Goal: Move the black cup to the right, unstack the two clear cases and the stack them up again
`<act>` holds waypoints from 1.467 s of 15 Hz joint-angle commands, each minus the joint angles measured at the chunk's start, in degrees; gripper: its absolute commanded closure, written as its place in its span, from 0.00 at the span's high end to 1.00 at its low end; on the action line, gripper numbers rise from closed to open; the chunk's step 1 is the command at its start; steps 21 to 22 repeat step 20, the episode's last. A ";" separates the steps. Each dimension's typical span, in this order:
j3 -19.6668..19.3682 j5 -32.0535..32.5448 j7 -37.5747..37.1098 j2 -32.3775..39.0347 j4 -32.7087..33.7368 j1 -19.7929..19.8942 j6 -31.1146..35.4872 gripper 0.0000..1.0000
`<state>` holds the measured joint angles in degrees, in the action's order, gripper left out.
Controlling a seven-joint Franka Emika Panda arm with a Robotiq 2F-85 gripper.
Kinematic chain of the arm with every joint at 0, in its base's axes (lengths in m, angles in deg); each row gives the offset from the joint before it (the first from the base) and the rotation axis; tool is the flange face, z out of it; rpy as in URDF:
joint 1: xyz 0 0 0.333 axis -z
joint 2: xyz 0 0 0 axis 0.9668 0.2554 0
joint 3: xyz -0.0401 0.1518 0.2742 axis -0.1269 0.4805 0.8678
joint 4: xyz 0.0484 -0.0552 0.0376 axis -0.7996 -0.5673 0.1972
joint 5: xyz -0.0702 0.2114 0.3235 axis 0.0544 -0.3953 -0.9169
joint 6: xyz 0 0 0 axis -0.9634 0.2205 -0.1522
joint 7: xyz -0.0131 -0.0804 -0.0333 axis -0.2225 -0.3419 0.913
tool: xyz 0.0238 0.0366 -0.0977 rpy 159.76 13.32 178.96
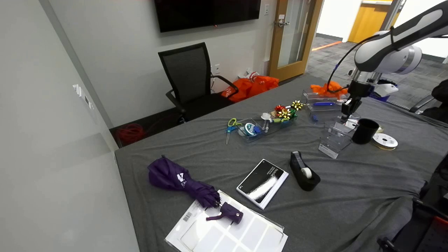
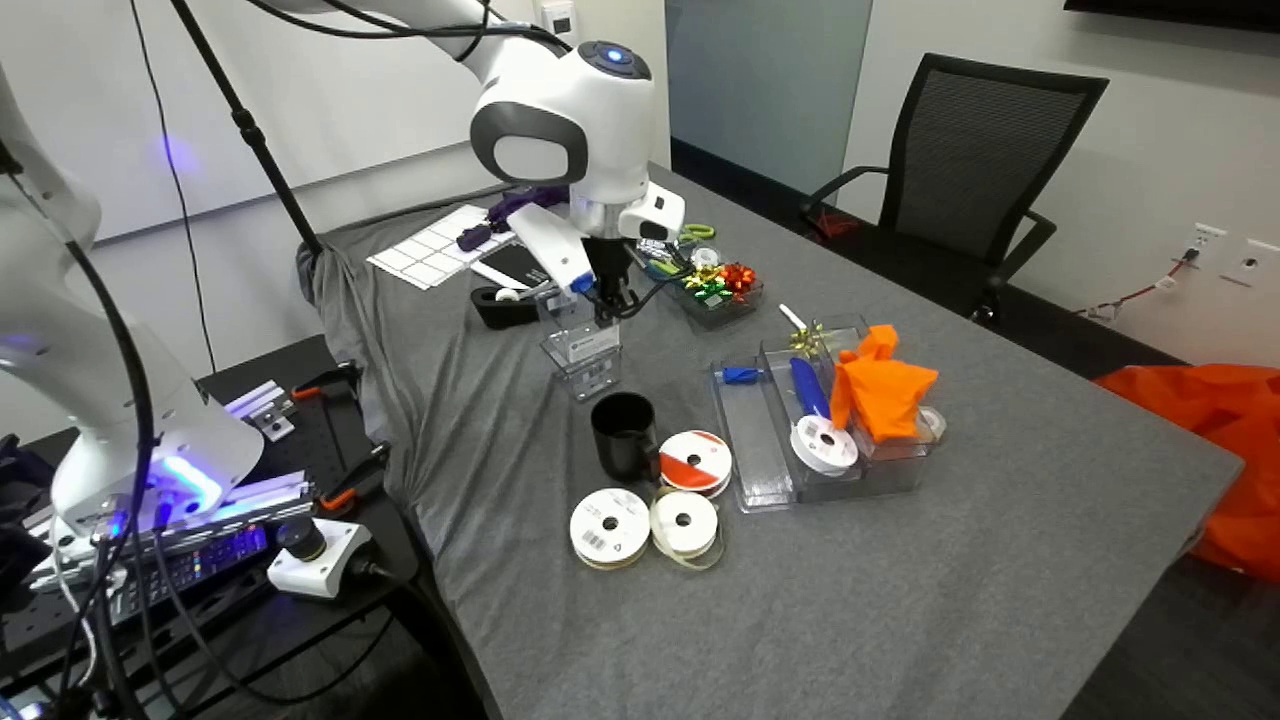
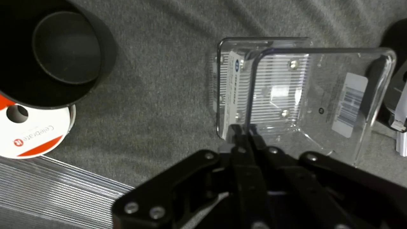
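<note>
Arm stretched over table, gripper pointing down; in wrist view, pinching left rim of upper clear case (black cup apart, left).

Plain, cool light covers the room evenly, leaving the grey worktop in soft tones with only faint shadows along its folds. Past the wooden door, the far wall washes out to white. A hard glare slashes the black book; the whiteboard shows just a dull sheen. Blue-violet light glows strongly at the robot's base. In the wrist view, bright flecks break up the clear cases, the inside of the black cup is deep in shade, and the jaws look soft and out of focus.
</note>
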<state>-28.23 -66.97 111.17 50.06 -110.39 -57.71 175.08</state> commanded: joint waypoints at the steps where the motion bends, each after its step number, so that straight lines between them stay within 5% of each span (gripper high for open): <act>1: 0.13 0.93 0.37 1.25 0.19 0.13 1.47 0.01; 8: 0.46 1.11 0.64 3.12 -0.17 0.48 4.39 0.01; 9: 0.54 0.95 0.47 3.20 -0.28 0.54 4.80 0.29; 11: 0.59 0.93 0.30 3.01 -0.38 0.60 4.69 0.36; 20: 0.42 0.93 -1.17 -3.15 -4.21 -0.13 3.58 0.98; 22: 0.42 0.93 -1.17 -3.15 -4.21 -0.13 3.58 0.98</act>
